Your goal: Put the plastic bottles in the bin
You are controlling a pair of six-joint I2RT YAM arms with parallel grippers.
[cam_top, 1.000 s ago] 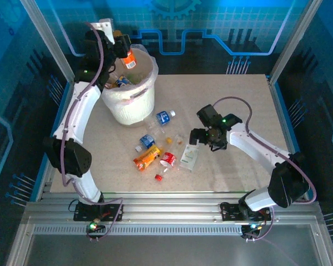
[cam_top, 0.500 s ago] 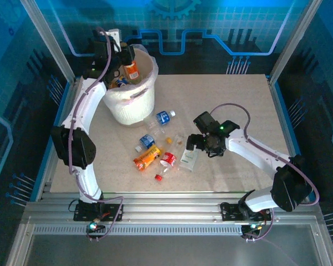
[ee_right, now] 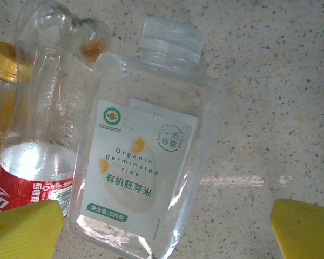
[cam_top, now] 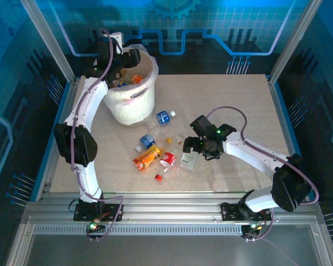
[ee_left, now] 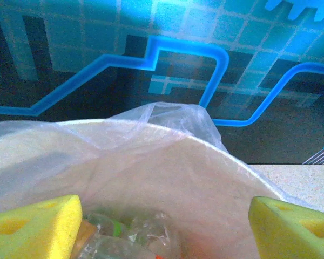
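The white bin (cam_top: 134, 105) with its bag liner (ee_left: 167, 116) stands at the table's back left. An orange-labelled bottle (cam_top: 136, 78) lies inside it among other clear bottles (ee_left: 132, 234). My left gripper (cam_top: 131, 57) hangs open over the bin's mouth, its yellow fingertips (ee_left: 35, 226) wide apart with nothing between them. Several bottles lie mid-table: blue-labelled (cam_top: 165, 117), orange (cam_top: 147, 158), red-labelled (cam_top: 167, 159) and a white-labelled flat bottle (ee_right: 143, 162). My right gripper (cam_top: 189, 147) hovers open just above the white-labelled bottle (cam_top: 188, 161), its fingertips (ee_right: 305, 229) either side of the bottle's base.
The red-labelled bottle's red cap (cam_top: 159, 177) is on its neck, at the front of the pile. A crushed clear bottle (ee_right: 48, 81) touches the white-labelled bottle's left side, and a yellow-capped one lies farther left. Bare speckled table (cam_top: 238, 105) spreads to the right and back.
The left gripper moved over the bin and let go of the orange-labelled bottle, which now lies inside. The right gripper shifted left and down toward the white-labelled bottle.
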